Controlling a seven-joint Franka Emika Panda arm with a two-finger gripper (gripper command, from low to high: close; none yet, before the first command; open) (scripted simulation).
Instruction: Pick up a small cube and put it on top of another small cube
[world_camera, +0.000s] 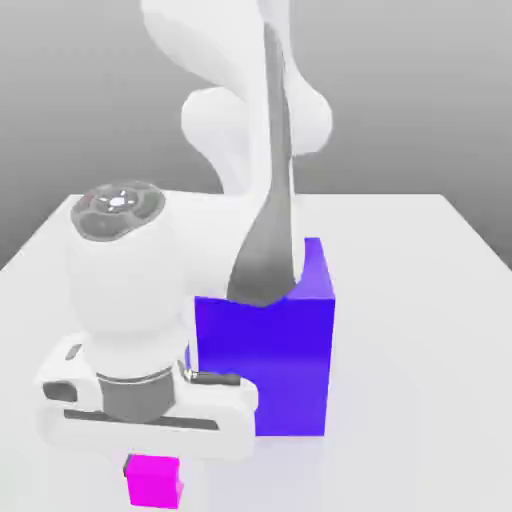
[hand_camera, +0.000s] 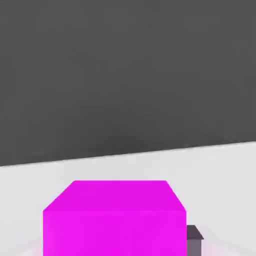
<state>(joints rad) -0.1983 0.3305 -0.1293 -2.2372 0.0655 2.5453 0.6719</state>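
1. Gripper (world_camera: 153, 462) sat low at the front of the table (world_camera: 420, 300), on the exterior view's left, w/ the hand body directly above the small cube (world_camera: 153, 480)
2. Jaws were drawn in narrow on the small cube; hand view had the pink block (hand_camera: 114, 217) right up close w/ a dark finger (hand_camera: 194, 239) touching its side, so judged as a grip on it
3. Couldn't tell if the cube was lifted off the table or resting on it — its underside wasn't clear in either view
4. Step in hand, as judged: carry the cube to its partner. To do it well: keep the squeeze steady, lift straight up before any sideways travel, stay clear of the big blue block (world_camera: 268, 350) just beside the hand on the exterior view's right
5. Arm's grey link (world_camera: 268, 240) crossed in front of the blue block's top edge, so wide swings looked risky
6. Target cube for stacking wasn't identifiable, so drop spot unknown; when found, centre above it, lower gently, release only on contact
7. Cube look: small, plain, bright magenta, flat faces, sharp edges, no markings; far smaller than the blue block; top face lighter than front face in hand view
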